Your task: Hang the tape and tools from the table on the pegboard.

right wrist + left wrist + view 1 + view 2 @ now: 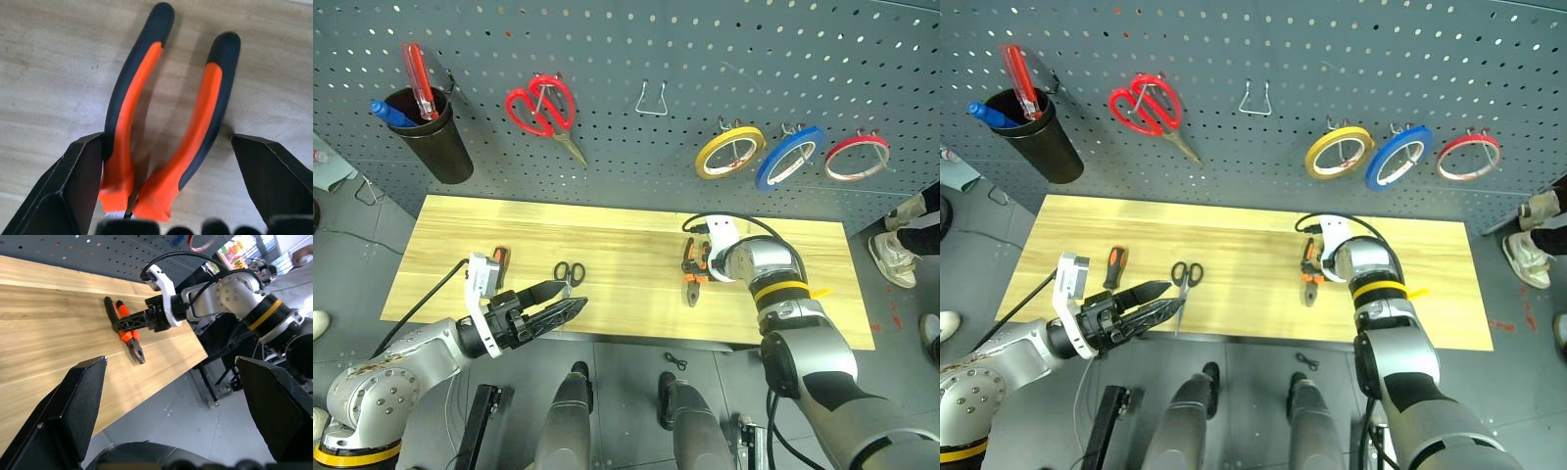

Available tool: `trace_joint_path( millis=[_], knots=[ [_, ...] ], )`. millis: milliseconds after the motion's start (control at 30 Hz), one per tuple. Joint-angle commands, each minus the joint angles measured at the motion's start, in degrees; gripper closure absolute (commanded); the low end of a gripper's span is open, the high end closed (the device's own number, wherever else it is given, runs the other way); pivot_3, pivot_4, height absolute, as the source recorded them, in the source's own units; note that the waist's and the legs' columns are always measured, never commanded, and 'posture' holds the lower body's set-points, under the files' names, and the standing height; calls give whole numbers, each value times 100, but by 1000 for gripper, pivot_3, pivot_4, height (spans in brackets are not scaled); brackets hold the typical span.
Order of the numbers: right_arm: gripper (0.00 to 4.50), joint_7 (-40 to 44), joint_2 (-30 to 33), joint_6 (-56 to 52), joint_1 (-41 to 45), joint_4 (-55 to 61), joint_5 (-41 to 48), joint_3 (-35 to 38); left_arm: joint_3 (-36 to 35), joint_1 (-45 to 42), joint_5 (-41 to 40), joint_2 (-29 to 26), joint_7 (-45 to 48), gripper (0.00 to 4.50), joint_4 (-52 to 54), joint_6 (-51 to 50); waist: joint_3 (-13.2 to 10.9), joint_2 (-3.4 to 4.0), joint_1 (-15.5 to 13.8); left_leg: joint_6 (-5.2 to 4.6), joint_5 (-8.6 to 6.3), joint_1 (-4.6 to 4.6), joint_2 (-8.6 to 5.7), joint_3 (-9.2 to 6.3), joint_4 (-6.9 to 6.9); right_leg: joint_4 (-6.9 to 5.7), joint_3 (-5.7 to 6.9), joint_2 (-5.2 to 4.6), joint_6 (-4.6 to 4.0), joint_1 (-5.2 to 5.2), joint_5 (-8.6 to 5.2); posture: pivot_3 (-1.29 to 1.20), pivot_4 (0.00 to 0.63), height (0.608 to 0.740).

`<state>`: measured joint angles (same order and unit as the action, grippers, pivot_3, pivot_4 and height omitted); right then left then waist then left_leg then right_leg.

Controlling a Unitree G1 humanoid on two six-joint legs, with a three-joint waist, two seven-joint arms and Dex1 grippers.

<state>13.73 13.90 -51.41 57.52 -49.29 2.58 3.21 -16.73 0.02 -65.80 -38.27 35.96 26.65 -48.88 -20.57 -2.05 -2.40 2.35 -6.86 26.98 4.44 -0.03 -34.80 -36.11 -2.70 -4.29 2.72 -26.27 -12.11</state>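
Pliers (166, 122) lie flat on the tabletop (607, 235), right of centre, orange-and-black handles pointing toward the pegboard (636, 49) and jaws toward the near edge. Right end effector (128, 323) sits directly over the pliers, angled down and forward; in the right wrist view its two black fingers (63, 196) stand spread, one on either side of the handle pair, the one on the left of that view about against a handle's outer edge, the other apart from it; not pinching. Right arm is stretched forward from the near edge of the tabletop, forearm with a yellow band, wrist bent down to the wood. Small black-handled scissors (569, 274) lie near the front edge at left of centre, blades toward the near edge. Screwdriver (1114, 266) with orange-and-black handle lies just left of the scissors, close to the front edge. Left end effector (553, 304) hovers about level at the near edge, pointing to the right, tips just in front of the scissors, apart from them as far as can be told; fingers spread wide in the left wrist view, holding nothing. Left arm bent, elbow low at left. Yellow tape ring (729, 152) hangs on a pegboard hook, with a blue ring (789, 159) and a red ring (857, 157) to its right. Red-handled scissors (543, 108) hang further left; an empty wire hook (651, 98) sits between them and the tape. A black cup (435, 137) on the board at far left holds a red-handled tool and a blue pen
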Motion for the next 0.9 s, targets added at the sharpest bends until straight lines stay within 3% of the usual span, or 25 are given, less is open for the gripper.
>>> trace_joint_path(
  millis=[33, 67, 267, 400, 467, 633, 767, 900],
  knots=[
    [29, -3, -99, 165, -15, -229, 60, 62, -177, 63, -261, -31, -69, 0, 286, -24, -3, -1, -2, 0, 0, 0, 1, -1, 0, 0, 1, 0, 2, 0, -11, 236, 421, 740],
    [29, 2, -119, 190, -5, -260, 68, 62, -187, 87, -289, -42, -84, 0, 315, -30, -3, -1, 1, 0, 0, -3, 1, -2, 0, -1, 1, 0, 3, 2, -11, 236, 421, 740],
    [1716, 77, -179, 176, 11, -233, 73, 15, -224, 164, -379, -123, -126, 0, 398, -26, -2, -2, -1, 0, 0, -4, 1, -2, 1, -2, 1, 1, 3, 2, -11, 247, 413, 740],
    [1716, 393, -110, 31, -132, 172, 114, -108, -197, 116, -335, -130, -74, 0, 336, 14, -2, -2, -4, 0, 0, -2, 1, -2, 1, 2, 1, 1, -1, 1, -13, 239, 400, 740],
    [1716, 923, 72, -108, -424, 987, 128, -447, -191, 65, -326, -118, -72, 0, 307, 32, -2, -1, -19, 0, 0, -1, 1, -2, 7, 3, 2, 1, 0, 0, -13, 239, 394, 740],
    [1716, 1982, 596, -479, -1396, 4596, 887, -678, -448, -107, -660, -61, -206, 0, 228, 56, -7, 7, -99, 1, -1, 34, -1, -5, 16, 2, 8, -1, 36, -30, 0, 226, 372, 740],
    [1716, 2082, 798, 519, -1796, 6765, 1110, -434, -682, -924, -1603, 158, -841, 0, 67, 227, -7, 8, -157, 2, 0, 44, 2, -9, 16, -7, 12, 3, 45, -46, -4, 213, 330, 740],
    [1716, 1488, 478, 1683, -1203, 7354, 844, -336, -670, -1900, -2113, 342, -1363, 0, -108, 440, 6, -6, -146, 7, 2, 38, 1, -17, -3, 3, 21, 3, 58, -22, 6, 193, 295, 740]
  ],
)
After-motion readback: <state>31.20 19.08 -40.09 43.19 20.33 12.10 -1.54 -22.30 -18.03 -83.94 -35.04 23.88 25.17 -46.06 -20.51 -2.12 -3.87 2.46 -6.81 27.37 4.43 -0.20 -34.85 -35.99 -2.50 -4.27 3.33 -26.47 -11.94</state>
